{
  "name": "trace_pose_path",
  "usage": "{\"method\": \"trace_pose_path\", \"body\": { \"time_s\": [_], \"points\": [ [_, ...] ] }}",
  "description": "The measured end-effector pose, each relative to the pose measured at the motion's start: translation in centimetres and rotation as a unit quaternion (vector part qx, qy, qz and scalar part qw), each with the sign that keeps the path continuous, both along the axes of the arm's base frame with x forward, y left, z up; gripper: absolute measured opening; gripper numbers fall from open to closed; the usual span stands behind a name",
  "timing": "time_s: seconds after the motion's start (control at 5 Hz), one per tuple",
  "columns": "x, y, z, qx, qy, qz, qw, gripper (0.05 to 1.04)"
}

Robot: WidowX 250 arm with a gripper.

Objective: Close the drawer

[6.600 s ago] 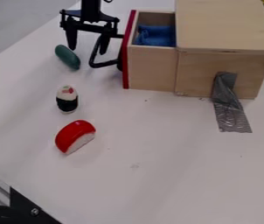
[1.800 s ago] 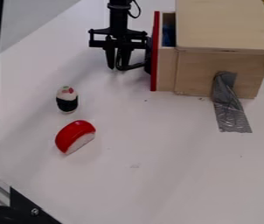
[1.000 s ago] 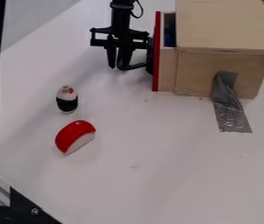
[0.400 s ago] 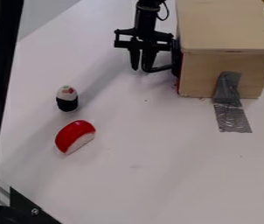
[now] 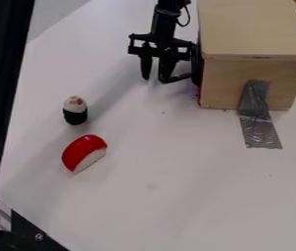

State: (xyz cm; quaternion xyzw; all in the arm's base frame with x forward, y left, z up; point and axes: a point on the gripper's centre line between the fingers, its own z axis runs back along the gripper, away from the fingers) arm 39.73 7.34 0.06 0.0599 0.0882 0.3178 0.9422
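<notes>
At the top centre my black gripper (image 5: 155,80) hangs fingers down, just left of the wooden box (image 5: 252,37), with a small gap between its fingertips. The black drawer handle (image 5: 179,78) is beside and partly behind the right finger. Flush against the box's left side stands the drawer, only a thin strip of its red front (image 5: 201,87) showing. Its inside is hidden beneath the box top.
Left of centre stands a white and dark sushi toy (image 5: 75,110), with a red and white sushi piece (image 5: 85,153) below it. Grey tape (image 5: 259,117) runs from box to table (image 5: 170,186). A black arm part lines the left edge.
The drawer has slid right into the box, hiding the blue cloth. My gripper has moved right alongside it, and its fingers have parted slightly since the last earlier frame.
</notes>
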Motion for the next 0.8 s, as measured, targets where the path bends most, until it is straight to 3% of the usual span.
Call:
{"method": "trace_pose_path", "body": {
  "time_s": [0.2, 0.4, 0.8],
  "points": [
    [0.01, 0.05, 0.1, 0.001, 0.003, 0.001, 1.0, 0.867],
    [-0.07, 0.09, 0.2, 0.003, 0.003, 0.0, 1.0, 0.969],
    [-0.64, -0.05, 0.79, -0.009, 0.023, -0.031, 0.9992, 0.977]
  ]
}}
